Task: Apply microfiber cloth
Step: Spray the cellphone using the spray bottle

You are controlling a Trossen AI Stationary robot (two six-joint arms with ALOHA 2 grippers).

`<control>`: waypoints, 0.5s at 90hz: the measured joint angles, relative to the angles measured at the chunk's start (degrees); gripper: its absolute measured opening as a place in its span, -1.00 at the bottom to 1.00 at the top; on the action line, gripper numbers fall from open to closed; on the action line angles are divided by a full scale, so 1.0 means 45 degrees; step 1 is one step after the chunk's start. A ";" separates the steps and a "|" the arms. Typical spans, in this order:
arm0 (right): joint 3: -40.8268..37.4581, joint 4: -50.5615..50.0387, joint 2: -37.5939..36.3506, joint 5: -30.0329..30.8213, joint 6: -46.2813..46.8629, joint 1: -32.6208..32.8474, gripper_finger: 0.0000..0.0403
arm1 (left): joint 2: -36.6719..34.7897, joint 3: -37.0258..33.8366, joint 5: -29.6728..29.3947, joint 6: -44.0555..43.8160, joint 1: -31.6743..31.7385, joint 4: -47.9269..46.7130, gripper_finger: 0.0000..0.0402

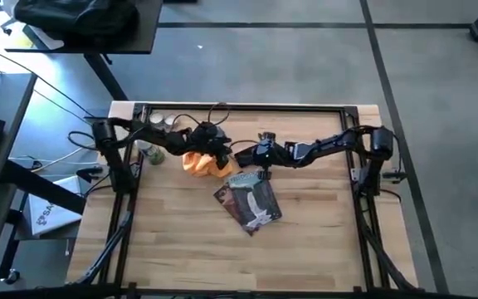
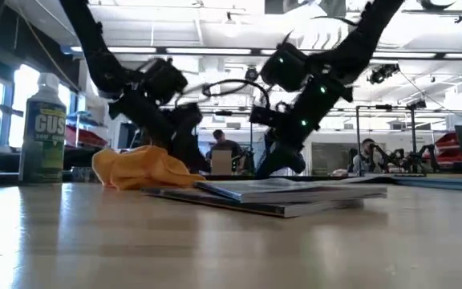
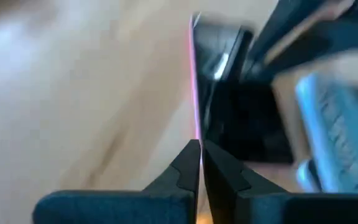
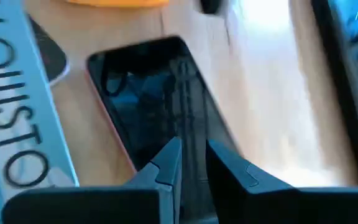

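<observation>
The orange-yellow microfiber cloth (image 1: 199, 164) lies bunched on the wooden table (image 1: 181, 241), left of centre; the low view shows it as a heap (image 2: 139, 170). My left gripper (image 3: 199, 155) is shut and sits at the cloth's far right side (image 1: 216, 149). A dark phone with a pink edge (image 4: 160, 106) lies flat on the wood beside the cloth. My right gripper (image 4: 191, 158) hangs over the phone's near end with its fingertips a little apart. The left wrist view shows the same phone (image 3: 229, 87). My left gripper's fingertips are closed together and show nothing between them in its wrist view. Whether they touch the cloth cannot be told. My right gripper points down at the phone's near end (image 4: 188, 134). Its own fingers hide whether they rest on the glass.
A blue-grey printed packet (image 1: 249, 199) lies flat at the table's centre, right next to the phone. A spray bottle (image 2: 42, 128) and small round containers (image 1: 163, 121) stand at the far left. People sit in the room beyond (image 2: 223, 148). The near part of the table is bare wood.
</observation>
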 joint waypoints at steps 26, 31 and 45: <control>0.1069 -0.4436 -0.0778 0.0457 -0.2820 0.0043 -0.77 | 0.1201 0.1357 0.0235 -0.0328 -0.0062 -0.0241 -1.00; 0.1028 -0.5157 -0.0788 0.0337 -0.2640 -0.0106 -0.73 | 0.1403 0.1590 0.0262 -0.0325 -0.0056 -0.0450 -1.00; 0.0420 -0.5053 -0.0695 0.0000 -0.1934 -0.0309 -0.53 | 0.1617 0.1980 0.0198 -0.0196 -0.0025 -0.0493 -1.00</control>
